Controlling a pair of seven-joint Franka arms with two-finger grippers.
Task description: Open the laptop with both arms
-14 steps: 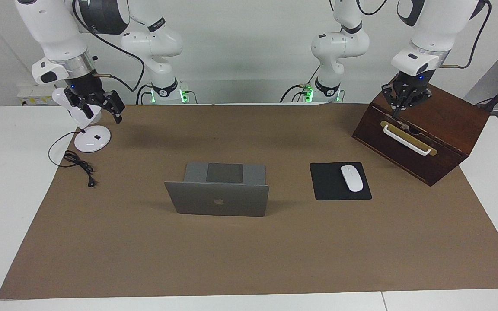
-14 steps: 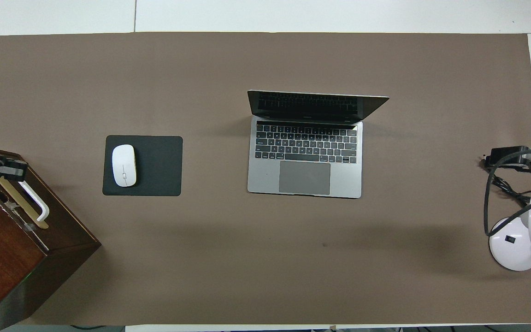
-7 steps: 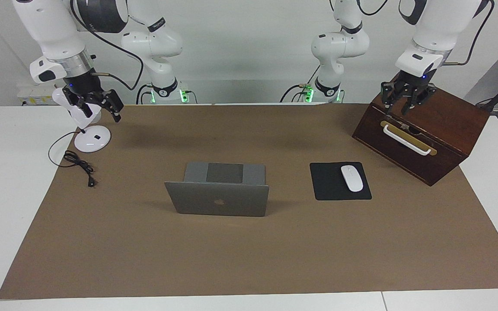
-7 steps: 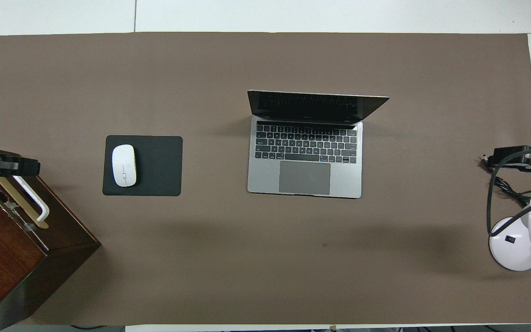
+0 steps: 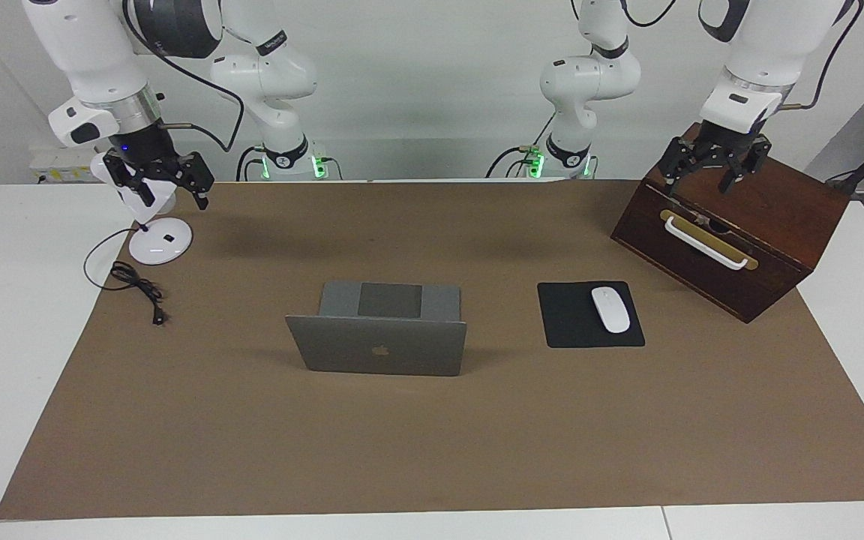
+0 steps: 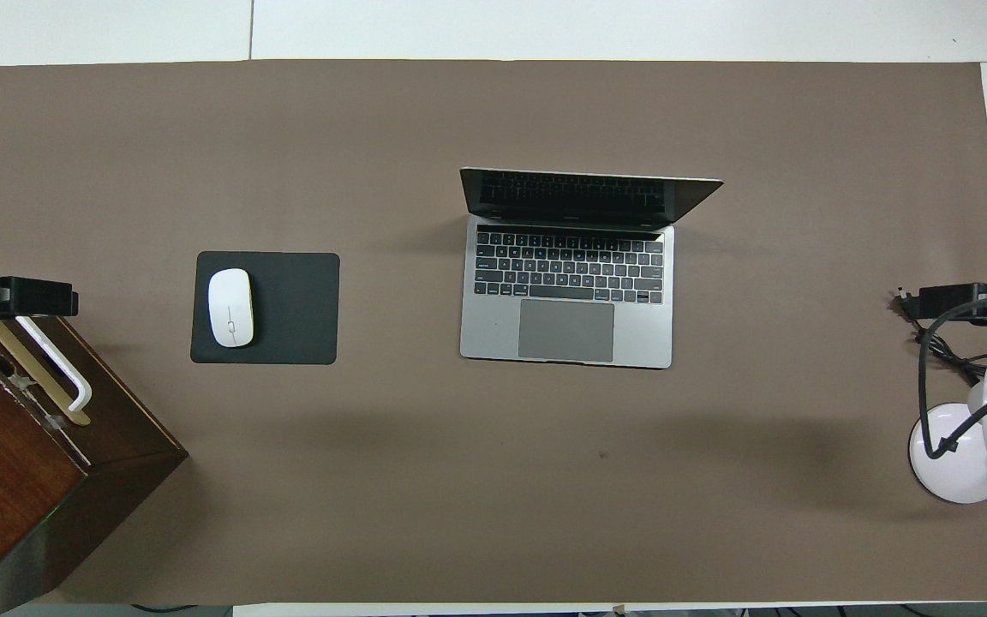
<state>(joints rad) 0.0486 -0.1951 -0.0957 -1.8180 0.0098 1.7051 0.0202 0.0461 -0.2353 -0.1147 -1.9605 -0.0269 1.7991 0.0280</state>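
The silver-grey laptop [image 5: 383, 345] stands open in the middle of the brown mat, its lid upright with the apple logo showing in the facing view. The overhead view shows its keyboard deck and trackpad [image 6: 566, 291]. My left gripper [image 5: 700, 182] hangs open and empty over the wooden box, far from the laptop; it shows at the edge of the overhead view [image 6: 14, 296]. My right gripper [image 5: 168, 196] hangs open and empty over the desk lamp at the right arm's end; it also shows in the overhead view [image 6: 965, 300].
A dark wooden box [image 5: 769, 217] with a white handle stands at the left arm's end. A black mouse pad [image 5: 574, 326] with a white mouse [image 5: 610, 309] lies between box and laptop. A white lamp [image 5: 160, 244] and black cable [image 5: 136, 285] sit at the right arm's end.
My left gripper has risen above the box and spread its fingers wider. My right gripper has stayed in place over the lamp. The laptop has not moved.
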